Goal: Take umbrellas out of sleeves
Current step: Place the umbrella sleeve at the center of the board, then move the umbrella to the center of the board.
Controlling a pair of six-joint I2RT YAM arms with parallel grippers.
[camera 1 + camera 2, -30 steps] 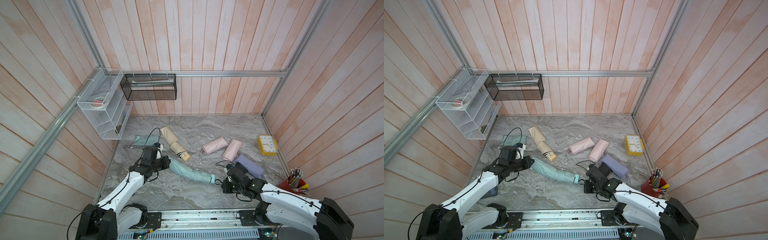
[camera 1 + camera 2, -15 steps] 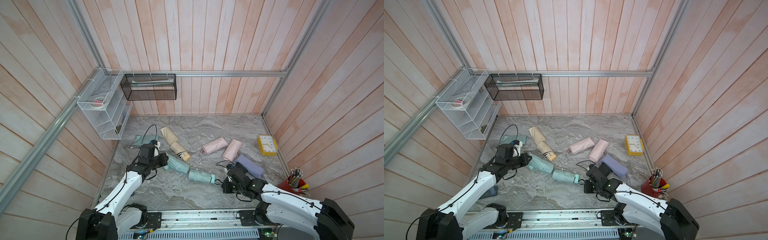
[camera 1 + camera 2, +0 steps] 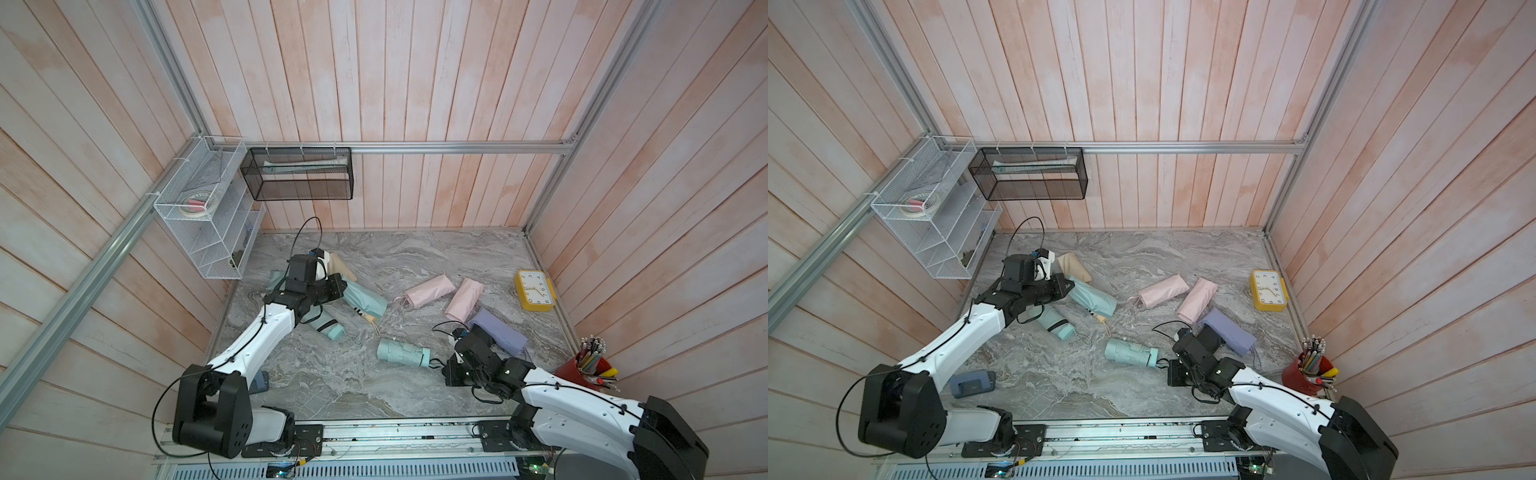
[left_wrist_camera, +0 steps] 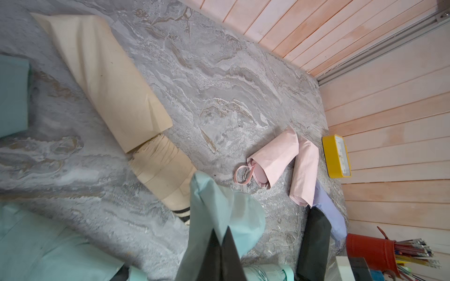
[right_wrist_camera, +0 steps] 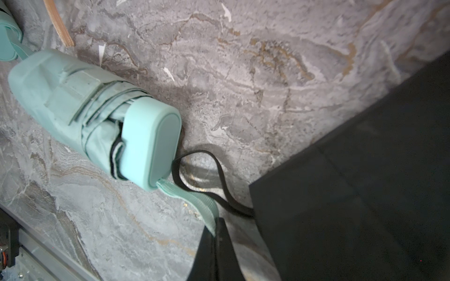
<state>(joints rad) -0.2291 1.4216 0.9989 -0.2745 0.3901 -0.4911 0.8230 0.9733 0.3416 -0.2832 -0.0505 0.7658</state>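
Way across the table from the yellow clock [image 3: 535, 290], your left gripper [image 4: 220, 233] is pinched tight on the mint sleeve [image 3: 363, 299], which hangs empty over the cream umbrella [image 4: 163, 170]. Mint umbrella [image 3: 401, 352] lies bare on the marble, closer to the robot's base than the clock and well apart from it, and your right gripper [image 5: 214, 226] is clamped on its wrist strap [image 5: 192, 197]. So I'd call this one pulled, extraction basically finished. A second back that sleeve was still stretched over the umbrella between both arms, and half a second back it was already just off. Now it's fully clear, and the left arm has carried it back until it's roughly level with the clock, while the right arm and the umbrella haven't budged. Next up imo: drop the sleeve somewhere out of the way, let the strap go, then pick another. Cream one already pokes out of its cream sleeve [image 4: 104, 80], and the pink sleeves [image 3: 428, 291] near the clock still look full.
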